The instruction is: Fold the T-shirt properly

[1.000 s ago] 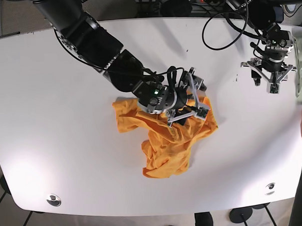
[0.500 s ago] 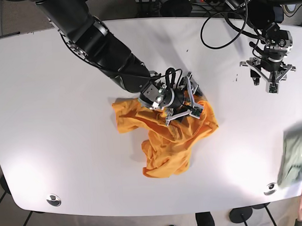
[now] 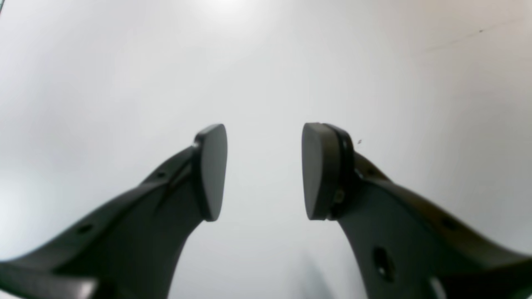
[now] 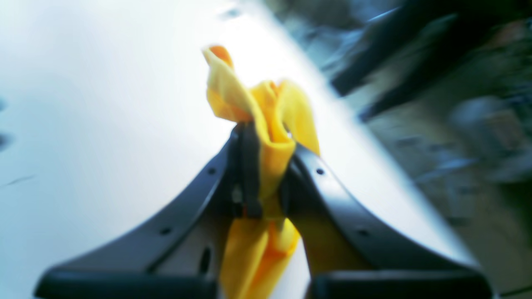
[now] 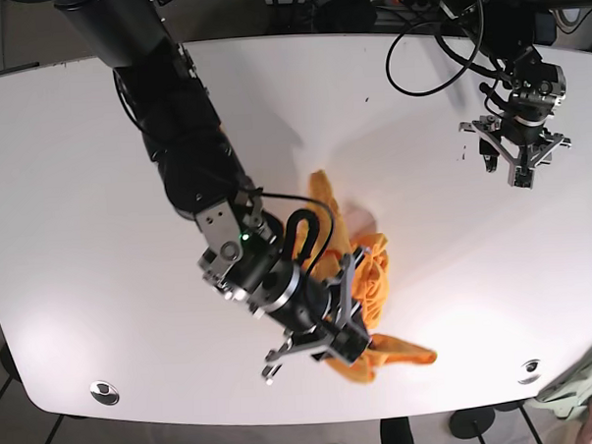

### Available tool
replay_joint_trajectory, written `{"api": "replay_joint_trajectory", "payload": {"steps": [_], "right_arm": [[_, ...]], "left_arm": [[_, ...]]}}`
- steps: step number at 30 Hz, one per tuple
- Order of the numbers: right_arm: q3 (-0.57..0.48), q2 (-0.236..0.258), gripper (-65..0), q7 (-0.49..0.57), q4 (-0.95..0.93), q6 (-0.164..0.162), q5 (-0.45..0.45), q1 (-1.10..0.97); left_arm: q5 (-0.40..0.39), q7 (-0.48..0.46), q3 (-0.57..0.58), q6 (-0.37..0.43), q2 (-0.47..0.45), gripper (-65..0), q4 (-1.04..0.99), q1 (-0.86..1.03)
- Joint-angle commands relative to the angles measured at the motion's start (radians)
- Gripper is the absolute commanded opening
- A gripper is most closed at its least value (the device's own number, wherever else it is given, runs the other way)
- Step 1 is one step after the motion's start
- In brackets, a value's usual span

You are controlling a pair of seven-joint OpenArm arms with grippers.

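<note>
The right end effector (image 4: 266, 166) was pinching a bunch of the orange T-shirt (image 5: 362, 278) toward the surface's (image 5: 79, 192) 6 o'clock edge, probably to drag it flat, while the left end effector (image 3: 264, 170) hung spread and empty up at 2 o'clock.

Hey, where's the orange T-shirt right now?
In the base view the T-shirt hangs bunched low and center over the table, one end pinched in the right gripper.

Looking like a robotics lab: white table (image 5: 69, 193) sitting under cabled arms (loose black cables (image 5: 436, 49) trailing).

T-shirt (image 5: 362, 278) plain orange; table (image 5: 67, 163) white; pincers black
</note>
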Motion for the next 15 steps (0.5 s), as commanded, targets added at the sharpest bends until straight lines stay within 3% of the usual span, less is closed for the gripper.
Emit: {"api": "replay_joint_trajectory", "payload": {"steps": [1, 2, 5, 9, 13, 15], "right_arm": [[0.056, -0.016, -63.1, 0.008, 0.052, 0.017, 0.009, 0.116], [0.088, -0.017, -63.1, -0.012, 0.056, 0.033, 0.011, 0.189], [0.1, -0.019, -63.1, -0.068, 0.059, 0.036, 0.011, 0.366], [0.102, -0.019, -63.1, -0.117, 0.061, 0.036, 0.011, 0.559], [0.102, -0.02, -63.1, -0.117, 0.062, 0.036, 0.011, 0.634], [0.102, -0.02, -63.1, -0.117, 0.062, 0.036, 0.011, 0.634]], "left_arm": [[-0.014, -0.021, 0.044, -0.001, 0.017, -38.9, 0.061, -0.002], [-0.014, -0.025, 0.079, -0.001, 0.017, -38.8, 0.084, 0.018], [-0.014, -0.026, 0.165, -0.001, 0.032, -38.8, 0.107, 0.038], [-0.011, -0.026, 0.174, -0.001, 0.087, -37.9, 0.126, 0.032], [-0.011, -0.021, 0.182, -0.001, 0.099, -24.6, 0.119, 0.008], [-0.011, -0.021, 0.188, -0.001, 0.099, -21.5, 0.116, -0.008]]}}
